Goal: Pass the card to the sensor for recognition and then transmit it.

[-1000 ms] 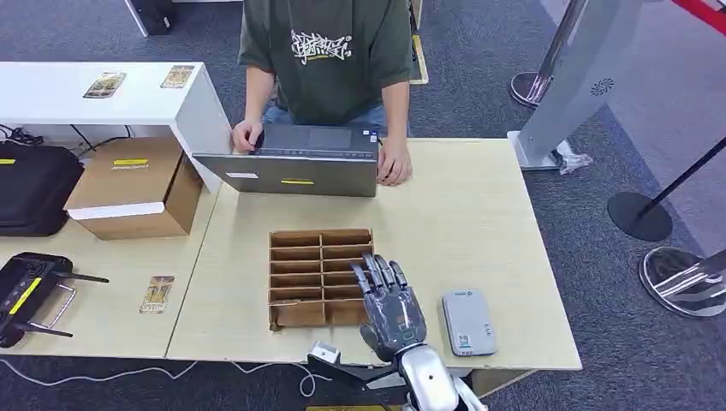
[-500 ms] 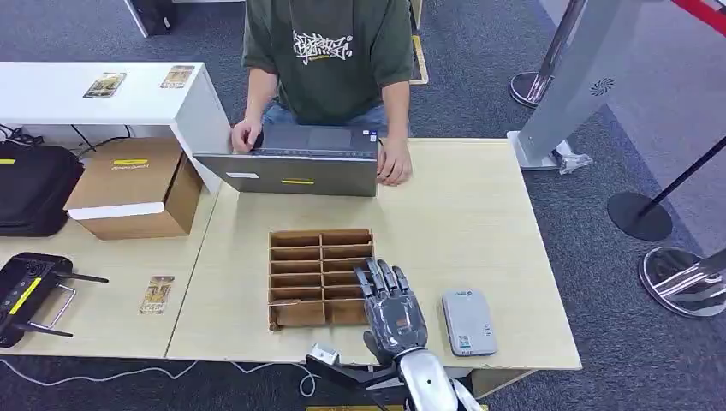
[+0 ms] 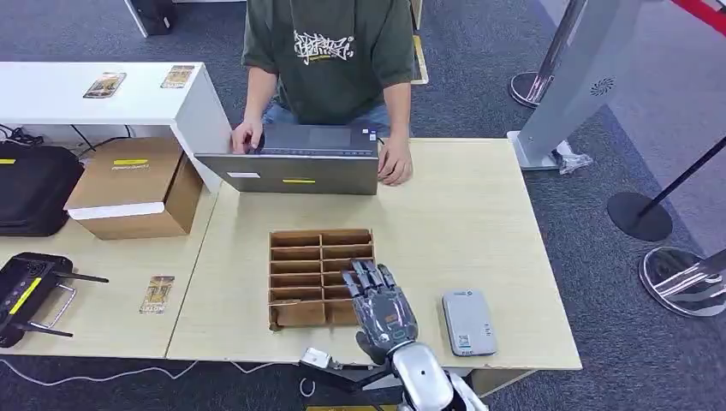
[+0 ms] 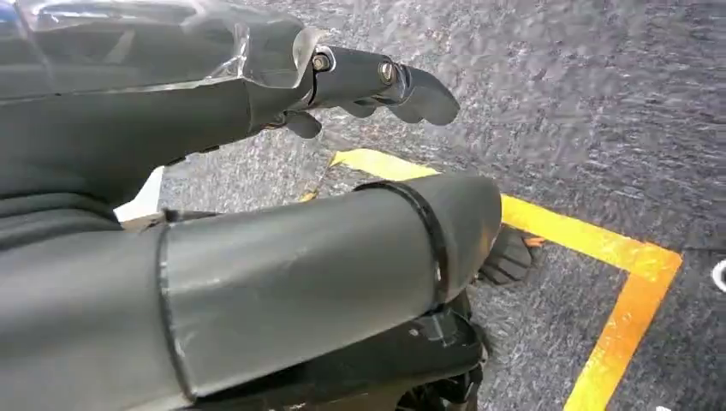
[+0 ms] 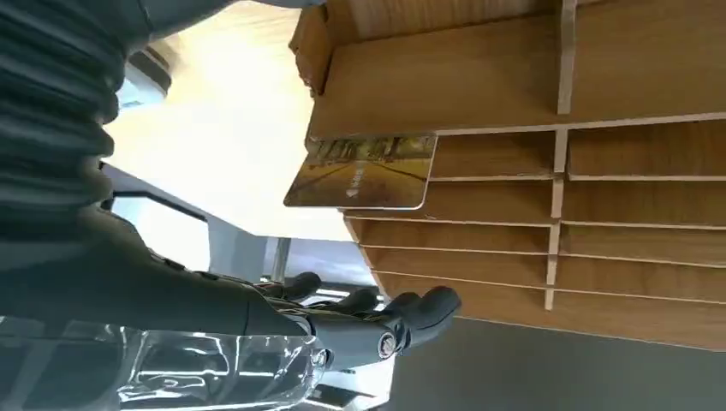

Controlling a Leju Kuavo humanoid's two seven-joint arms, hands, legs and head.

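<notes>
A brown slotted cardboard box (image 3: 321, 276) sits on the wooden table (image 3: 462, 214) near its front edge. In the right wrist view a card (image 5: 364, 171) with a yellowish picture stands in one slot of the box (image 5: 531, 197), sticking out of it. My right hand (image 3: 381, 304) hovers over the box's front right corner, fingers stretched and apart, holding nothing; its dark fingers (image 5: 377, 318) are a short way from the card. The grey sensor (image 3: 468, 321) lies flat just right of this hand. My left hand (image 4: 257, 171) hangs above the floor, holding nothing.
A person sits at the far side with both hands at a laptop (image 3: 295, 161). On the left are a cardboard carton (image 3: 133, 187), a black controller (image 3: 30, 291), a loose card (image 3: 157, 294) and a white shelf (image 3: 51, 94) bearing two cards. Metal stands rise at the right.
My right hand has shifted a little to the left, further over the box's front right slots. The person, the sensor and the box have stayed put.
</notes>
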